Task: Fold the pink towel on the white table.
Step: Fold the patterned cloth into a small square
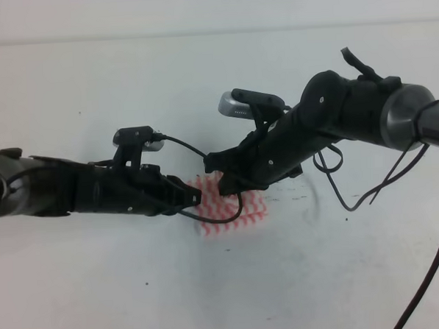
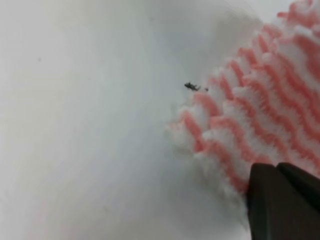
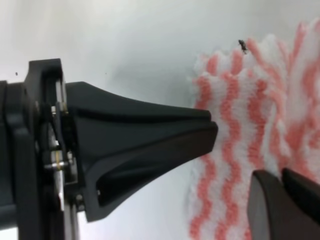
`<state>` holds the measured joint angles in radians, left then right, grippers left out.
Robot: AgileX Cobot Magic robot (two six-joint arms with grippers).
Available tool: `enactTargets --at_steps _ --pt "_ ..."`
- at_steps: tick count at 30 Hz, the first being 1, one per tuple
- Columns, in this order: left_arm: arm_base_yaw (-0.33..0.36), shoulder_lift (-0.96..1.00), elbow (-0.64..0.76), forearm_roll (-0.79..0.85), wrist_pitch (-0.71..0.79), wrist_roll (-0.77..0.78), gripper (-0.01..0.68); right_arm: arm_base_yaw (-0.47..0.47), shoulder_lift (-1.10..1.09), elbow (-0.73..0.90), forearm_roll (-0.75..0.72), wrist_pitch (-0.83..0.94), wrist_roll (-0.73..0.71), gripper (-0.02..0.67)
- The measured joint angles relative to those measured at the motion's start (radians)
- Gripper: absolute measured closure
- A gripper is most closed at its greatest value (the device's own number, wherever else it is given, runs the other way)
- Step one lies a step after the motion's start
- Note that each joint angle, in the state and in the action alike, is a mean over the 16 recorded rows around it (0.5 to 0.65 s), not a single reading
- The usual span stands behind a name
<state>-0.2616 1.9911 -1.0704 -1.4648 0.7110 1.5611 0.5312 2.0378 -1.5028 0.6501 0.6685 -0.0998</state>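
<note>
Lying near the middle of the white table (image 1: 101, 288), the pink towel (image 1: 240, 211) is a small striped patch half hidden under both arms, which meet over its left edge. The left gripper (image 1: 194, 197) reaches in from the left with its fingers together at the towel's left border (in the right wrist view they taper to a closed tip just over the cloth), though whether any fabric is pinched I cannot tell. The right gripper (image 1: 220, 172) hangs over the towel's upper left part, its fingers appearing pressed together.
</note>
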Motion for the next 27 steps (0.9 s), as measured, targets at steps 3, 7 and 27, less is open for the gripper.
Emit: enactTargets --at_steps 3,7,27 --pt "0.0 0.009 0.0 -0.012 0.002 0.009 0.678 0.0 0.0 0.0 0.0 0.001 -0.001 0.665" --pt "0.0 0.02 0.0 -0.024 0.008 0.017 0.678 0.0 0.0 0.0 0.0 0.001 -0.001 0.665" --pt "0.0 0.033 -0.003 -0.04 0.012 0.023 0.679 0.0 0.0 -0.004 0.033 0.016 -0.007 0.665"
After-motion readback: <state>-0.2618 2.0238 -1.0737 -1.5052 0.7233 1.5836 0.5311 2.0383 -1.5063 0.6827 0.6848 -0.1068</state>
